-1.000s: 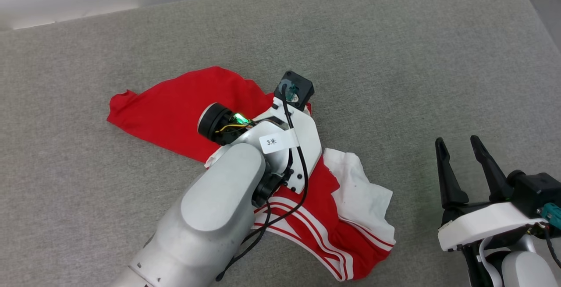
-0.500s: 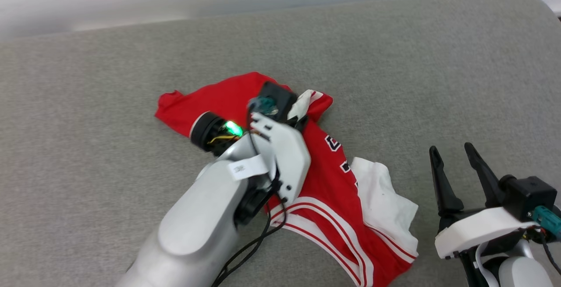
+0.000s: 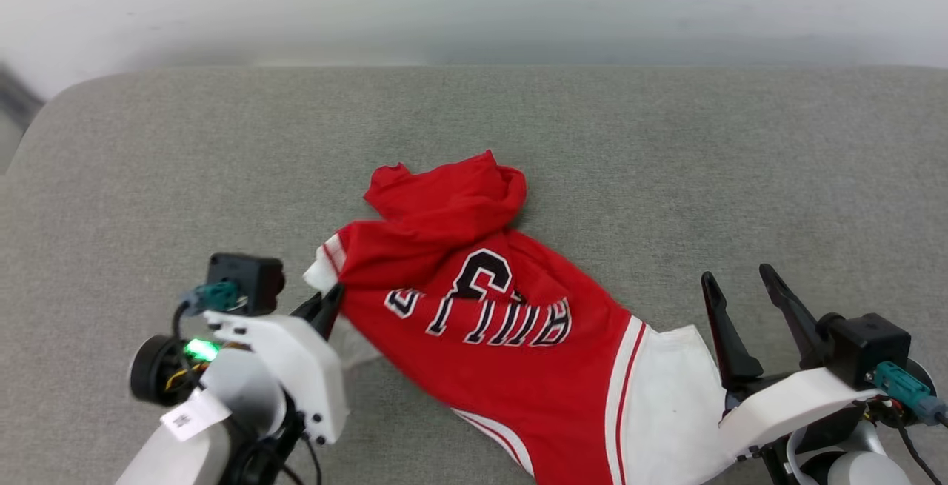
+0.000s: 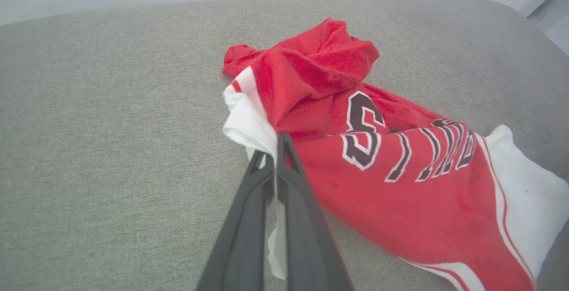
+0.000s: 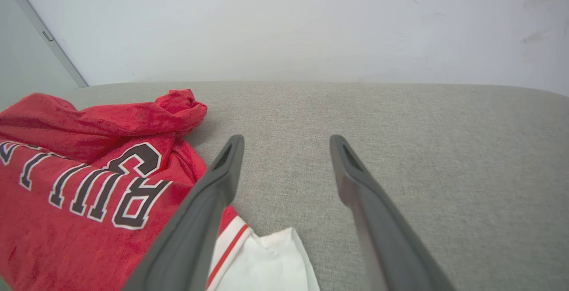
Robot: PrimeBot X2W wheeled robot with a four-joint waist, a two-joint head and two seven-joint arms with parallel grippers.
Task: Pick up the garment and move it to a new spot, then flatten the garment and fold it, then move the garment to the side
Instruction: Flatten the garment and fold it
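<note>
- garment point(image 3: 481, 374) lies crumpled on the grey fabric counter point(image 3: 666, 144), spanning the gap between the two tools
- left tool point(image 4: 273, 153) is closed, fingers pressed together on a fold of white sleeve point(image 4: 249, 122) at the garment's near-left corner
- wrist view: white cloth sticks out above the tips, and a strip of it hangs down between the fingers
- from that pinch the red body runs away to the left tool's right
- "BULLS" print point(image 3: 481, 307) faces up, just beyond and right of the left tool's tips; in the head view it reads upside down
- loose red bunch point(image 3: 452, 189) is piled ahead of the left tool's tips, on the far end of the garment
- right tool point(image 3: 737, 275) is open with fingers spread wide and nothing between them, only bare counter past the tips
- second white sleeve point(image 3: 666, 403) with red-white trim lies just beside the right tool's left finger, low by its base; can't tell whether they touch
- the rest of the garment is off to the right tool's left
- pale wall point(image 3: 474, 4) stands beyond the counter's far edge, ahead of both tools
</note>
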